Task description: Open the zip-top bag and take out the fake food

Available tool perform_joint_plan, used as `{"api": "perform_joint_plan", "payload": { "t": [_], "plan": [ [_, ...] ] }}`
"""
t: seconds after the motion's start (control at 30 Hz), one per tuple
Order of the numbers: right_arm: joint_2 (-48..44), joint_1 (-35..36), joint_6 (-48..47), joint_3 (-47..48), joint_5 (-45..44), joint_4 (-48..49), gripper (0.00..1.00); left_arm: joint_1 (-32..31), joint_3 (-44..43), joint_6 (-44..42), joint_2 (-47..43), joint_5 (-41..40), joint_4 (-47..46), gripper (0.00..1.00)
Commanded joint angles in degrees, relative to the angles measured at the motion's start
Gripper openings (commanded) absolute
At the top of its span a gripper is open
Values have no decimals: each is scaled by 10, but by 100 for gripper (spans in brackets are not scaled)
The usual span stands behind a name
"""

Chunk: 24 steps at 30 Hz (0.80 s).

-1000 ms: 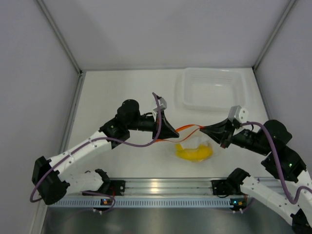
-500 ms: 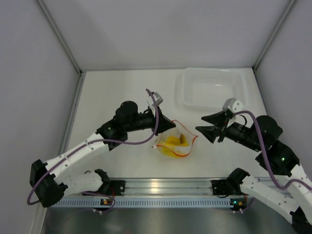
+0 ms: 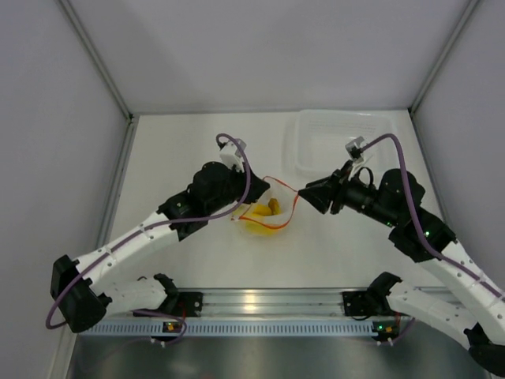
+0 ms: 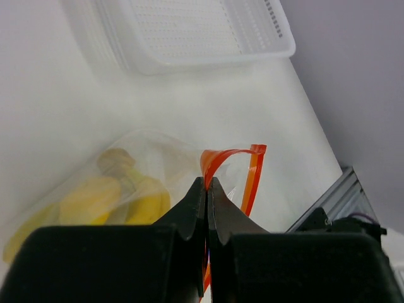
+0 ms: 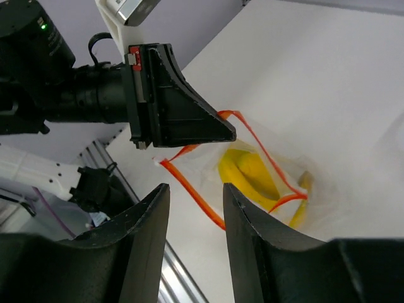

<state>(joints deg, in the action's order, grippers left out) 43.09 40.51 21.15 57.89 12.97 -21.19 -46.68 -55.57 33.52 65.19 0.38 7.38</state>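
Note:
The zip-top bag (image 3: pixel 270 213) hangs open, clear with an orange-red zipper strip (image 5: pixel 189 189). My left gripper (image 3: pixel 263 195) is shut on one lip of that strip (image 4: pixel 211 161) and holds the bag up over the table. The yellow banana bunch (image 5: pixel 249 173) lies inside the bag, and it also shows in the left wrist view (image 4: pixel 95 201) with its brown stem (image 4: pixel 113 158). I cannot pick out the smaller fruit. My right gripper (image 3: pixel 304 194) is open and empty, just right of the bag's mouth, apart from it (image 5: pixel 196 189).
A rigid clear plastic tray (image 3: pixel 343 142) stands at the back right, behind the right gripper. The aluminium rail (image 3: pixel 260 302) runs along the near table edge. Grey walls close in the left, back and right.
My right gripper has let go of the zipper strip and opened. My left gripper has carried the bag left and farther back. The right arm has followed toward the bag's mouth.

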Motion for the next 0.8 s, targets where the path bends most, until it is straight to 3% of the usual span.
{"api": "perform_joint_plan", "payload": {
  "t": [0.0,0.13,0.3,0.53,0.77],
  "plan": [
    [18,4,135,-48,2,97,40,-6,-10,103,11,-94,-17,0],
    [45,17,216,-80,-20,156,32,-31,5,167,13,-137,-40,0],
    [74,51,278,-99,-87,167,30,-89,40,253,-8,-254,-92,0],
    [107,69,306,-115,-161,131,27,-200,24,293,-9,-420,-101,0],
    [113,70,326,-155,-171,142,27,-238,29,349,5,-518,-103,0]
  ]
}}
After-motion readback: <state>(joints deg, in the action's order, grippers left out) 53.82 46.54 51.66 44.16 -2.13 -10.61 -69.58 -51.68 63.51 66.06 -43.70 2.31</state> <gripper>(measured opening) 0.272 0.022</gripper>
